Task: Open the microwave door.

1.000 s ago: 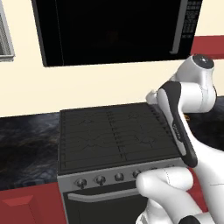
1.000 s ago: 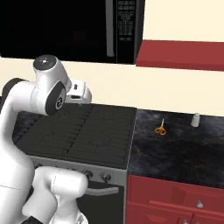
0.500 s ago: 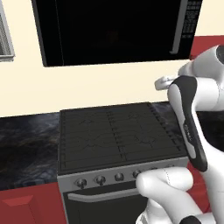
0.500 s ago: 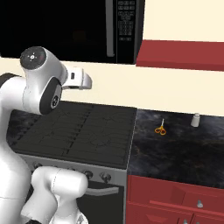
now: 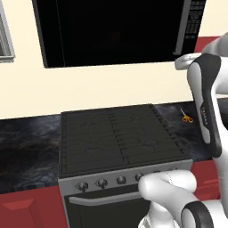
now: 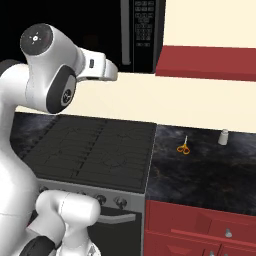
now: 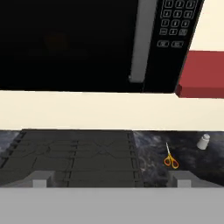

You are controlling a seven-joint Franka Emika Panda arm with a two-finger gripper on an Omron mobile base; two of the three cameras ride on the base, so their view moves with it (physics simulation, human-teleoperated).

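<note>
The tool (image 7: 112, 181) sits spread and empty, well above the stove; the microwave door (image 7: 65, 43) lies above and ahead; its handle (image 7: 141, 41) runs vertically.

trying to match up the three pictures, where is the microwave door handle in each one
Left base view: the microwave door handle is a grey vertical bar at upper right, left of the keypad.
Right base view: the handle is at top centre, above the arm's wrist.
Hand view: the handle hangs top centre-right.
Shared landmark: the orange scissors on the counter.
</note>
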